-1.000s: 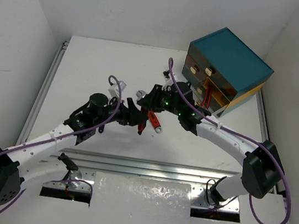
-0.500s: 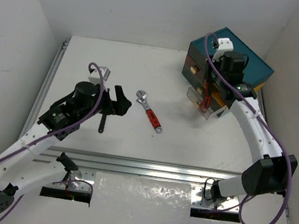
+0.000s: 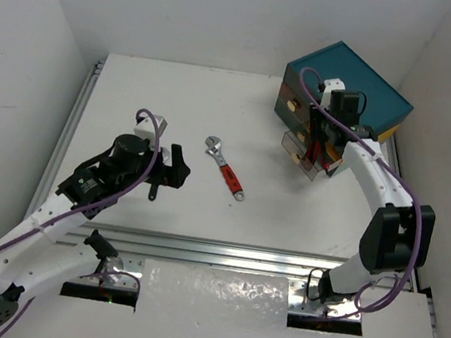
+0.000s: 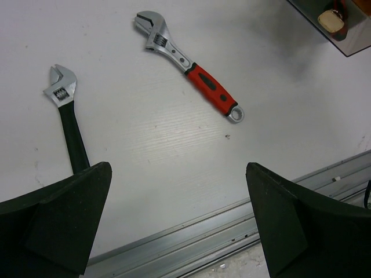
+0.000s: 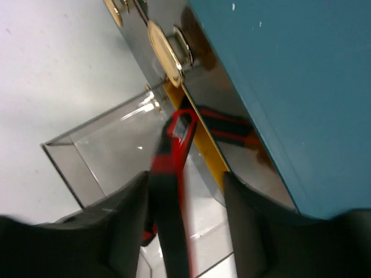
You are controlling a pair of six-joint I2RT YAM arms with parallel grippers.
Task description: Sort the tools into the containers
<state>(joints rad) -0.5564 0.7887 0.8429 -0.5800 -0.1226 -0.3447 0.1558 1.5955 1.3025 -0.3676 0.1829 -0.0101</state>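
Loosely, red-black tool (image 5: 169,174) inside right gripper (image 5: 184,185), above open drawer (image 5: 107,147)

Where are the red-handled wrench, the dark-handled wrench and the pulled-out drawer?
red-handled adjustable wrench (image 4: 211,92): left wrist view, on its red grip.
dark-handled adjustable wrench (image 4: 59,91): left wrist view, on its silver head.
pulled-out drawer (image 5: 98,150): right wrist view, on its translucent side wall.

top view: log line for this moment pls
left gripper open above table | dark-handled wrench, red-handled wrench lying on table | right gripper at open drawer, pliers between jaws, grip unclear
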